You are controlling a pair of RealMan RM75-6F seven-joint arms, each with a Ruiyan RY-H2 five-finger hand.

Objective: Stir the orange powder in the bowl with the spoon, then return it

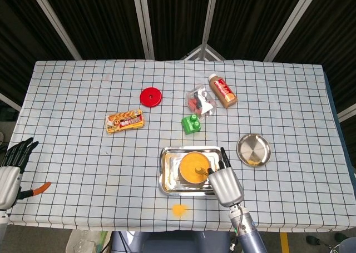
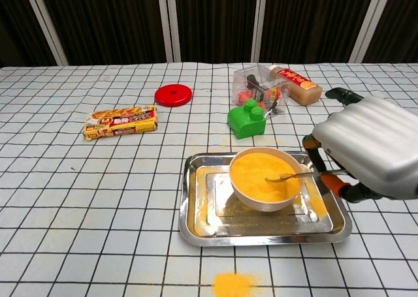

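- A white bowl (image 2: 264, 182) filled with orange powder (image 2: 261, 174) stands inside a steel tray (image 2: 196, 225) near the table's front edge; loose powder dusts the tray floor.
- A spoon (image 2: 297, 175) lies nearly level, its tip in the powder at the bowl's right side, its handle running right over the rim.
- The right hand (image 2: 366, 155) pinches the spoon handle, fingers curled down around it, just right of the bowl.
- A clear plastic box (image 2: 256, 85) at the back holds small red items.
- A round steel dish (image 1: 253, 149) right of the tray carries a little orange powder.
- A spilled orange patch (image 2: 233, 284) lies on the cloth in front of the tray.
- The left hand (image 1: 11, 168) rests at the table's left edge, fingers straight and apart, holding nothing.
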